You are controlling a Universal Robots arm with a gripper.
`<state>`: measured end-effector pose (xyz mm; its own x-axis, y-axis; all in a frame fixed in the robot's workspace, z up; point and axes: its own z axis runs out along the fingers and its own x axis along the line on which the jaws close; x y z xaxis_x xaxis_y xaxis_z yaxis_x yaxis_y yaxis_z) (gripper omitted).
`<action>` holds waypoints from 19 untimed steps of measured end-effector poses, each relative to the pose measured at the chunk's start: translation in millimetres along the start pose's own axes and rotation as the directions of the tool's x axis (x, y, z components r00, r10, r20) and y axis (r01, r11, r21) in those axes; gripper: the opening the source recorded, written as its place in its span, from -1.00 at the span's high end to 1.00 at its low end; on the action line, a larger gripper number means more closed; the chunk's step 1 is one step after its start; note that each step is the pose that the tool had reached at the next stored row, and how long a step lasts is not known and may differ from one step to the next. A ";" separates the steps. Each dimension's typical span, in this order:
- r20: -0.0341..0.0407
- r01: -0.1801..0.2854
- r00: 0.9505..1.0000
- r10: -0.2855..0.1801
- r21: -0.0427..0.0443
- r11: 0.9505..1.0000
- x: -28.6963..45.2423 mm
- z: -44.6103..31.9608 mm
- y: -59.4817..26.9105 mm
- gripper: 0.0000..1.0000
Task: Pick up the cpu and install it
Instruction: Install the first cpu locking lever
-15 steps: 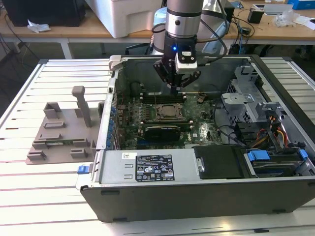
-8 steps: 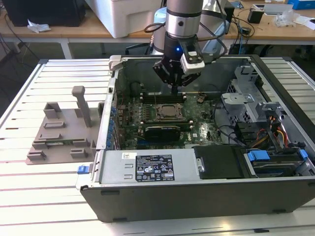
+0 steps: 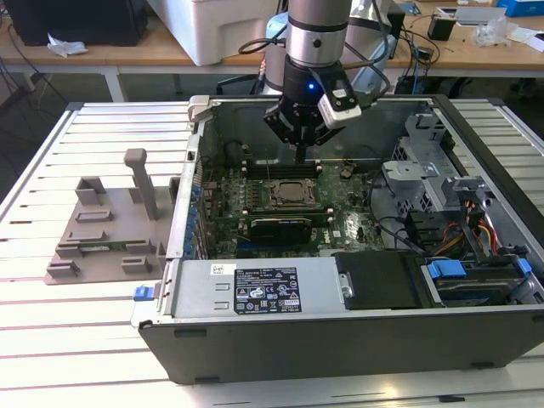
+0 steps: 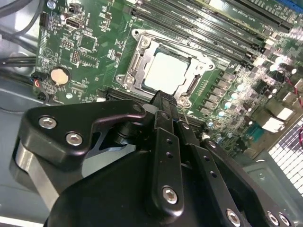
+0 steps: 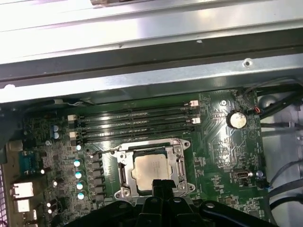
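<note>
Cpu (image 5: pixel 152 168), seated just beyond your closed, empty gripper (image 5: pixel 162 185) fingers: light, rigid, fragile (hold opposite edges only, by my estimate).

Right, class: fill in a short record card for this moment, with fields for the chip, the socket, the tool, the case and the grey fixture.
cpu: silver-topped cpu lying inside the socket frame
socket: metal socket on the green motherboard, beside the memory slots
tool: tool above the socket, fingertips together, holding nothing
case: open computer case lying on the slatted table
fixture: grey fixture outside the case, toward the exterior view's left
</note>
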<state>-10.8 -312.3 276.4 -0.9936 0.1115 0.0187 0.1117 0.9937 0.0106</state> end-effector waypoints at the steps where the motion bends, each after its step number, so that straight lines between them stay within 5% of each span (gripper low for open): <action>1: 0.000 0.008 1.000 -0.008 0.000 1.000 0.0 0.0 0.0 0.79; 10: -0.001 0.085 0.996 -0.085 0.002 0.996 0.0 0.0 0.0 0.79; 19: -0.002 0.169 0.986 -0.169 0.003 0.986 0.0 0.0 0.0 0.79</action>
<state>-10.8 -312.3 276.4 -0.9981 -0.0579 0.0187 -0.0577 0.9983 0.0105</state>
